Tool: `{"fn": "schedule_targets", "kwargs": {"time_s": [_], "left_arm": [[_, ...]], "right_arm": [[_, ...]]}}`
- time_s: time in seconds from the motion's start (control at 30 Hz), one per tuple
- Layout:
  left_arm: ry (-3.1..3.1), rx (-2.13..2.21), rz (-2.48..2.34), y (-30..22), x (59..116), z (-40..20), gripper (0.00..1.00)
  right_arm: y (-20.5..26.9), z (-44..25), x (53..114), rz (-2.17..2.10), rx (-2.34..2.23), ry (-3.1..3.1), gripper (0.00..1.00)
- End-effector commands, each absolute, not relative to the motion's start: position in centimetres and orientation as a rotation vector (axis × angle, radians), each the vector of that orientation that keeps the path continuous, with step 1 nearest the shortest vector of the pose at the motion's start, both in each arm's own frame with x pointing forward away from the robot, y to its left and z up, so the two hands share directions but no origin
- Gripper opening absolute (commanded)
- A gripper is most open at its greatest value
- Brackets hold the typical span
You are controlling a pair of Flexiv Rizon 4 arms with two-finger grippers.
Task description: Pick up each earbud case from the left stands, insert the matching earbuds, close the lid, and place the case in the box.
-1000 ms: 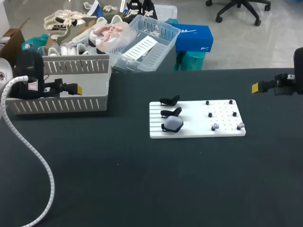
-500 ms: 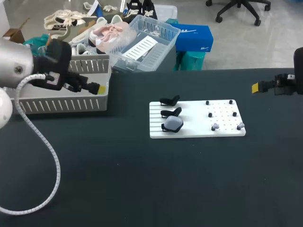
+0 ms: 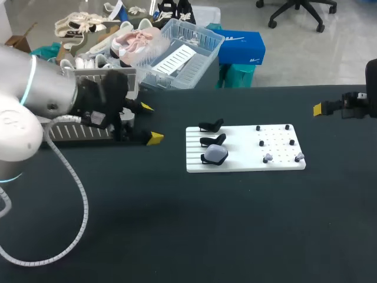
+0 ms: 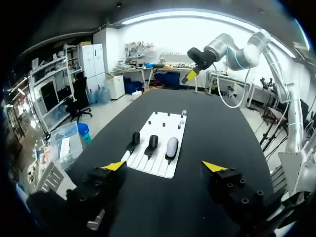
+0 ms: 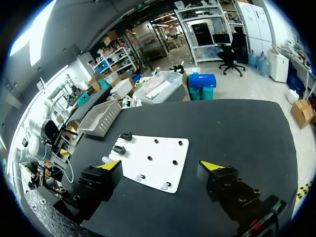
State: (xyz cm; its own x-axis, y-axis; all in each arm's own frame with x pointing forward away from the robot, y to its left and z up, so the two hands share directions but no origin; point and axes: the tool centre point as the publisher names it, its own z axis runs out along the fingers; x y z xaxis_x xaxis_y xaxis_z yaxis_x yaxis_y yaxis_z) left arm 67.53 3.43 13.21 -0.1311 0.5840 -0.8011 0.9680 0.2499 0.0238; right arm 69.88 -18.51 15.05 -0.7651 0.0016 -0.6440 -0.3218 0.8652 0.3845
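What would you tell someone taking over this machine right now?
Left tool: open, empty, over the table between the box and the board.
Right tool: open, empty, by the table's right edge, away from the board.
One case sits on the stand nearest the robot; the other two stands are empty.
Two earbuds rest on the board's pegs.
Done: seemingly two cases, though the box's inside is not visible.
Left: lift the last case, insert the earbuds, close it, box it.
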Motion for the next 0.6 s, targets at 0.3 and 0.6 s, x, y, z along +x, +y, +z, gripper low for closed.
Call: {"fn": "schedule_targets", "kwargs": {"time_s": [0.3,0.6], "left_arm": [[1.409,1.544,-0.736,0.1,66.4,9.2,1.00],[1.556,1.464,-0.749,-2.4,66.9,6.9,1.00]], "right_arm": [[-18.6,15.0,70.0,0.640,-0.233,2.372,1.00],[-18.6,15.0,70.0,0.640,-0.233,2.372,1.00]]}}
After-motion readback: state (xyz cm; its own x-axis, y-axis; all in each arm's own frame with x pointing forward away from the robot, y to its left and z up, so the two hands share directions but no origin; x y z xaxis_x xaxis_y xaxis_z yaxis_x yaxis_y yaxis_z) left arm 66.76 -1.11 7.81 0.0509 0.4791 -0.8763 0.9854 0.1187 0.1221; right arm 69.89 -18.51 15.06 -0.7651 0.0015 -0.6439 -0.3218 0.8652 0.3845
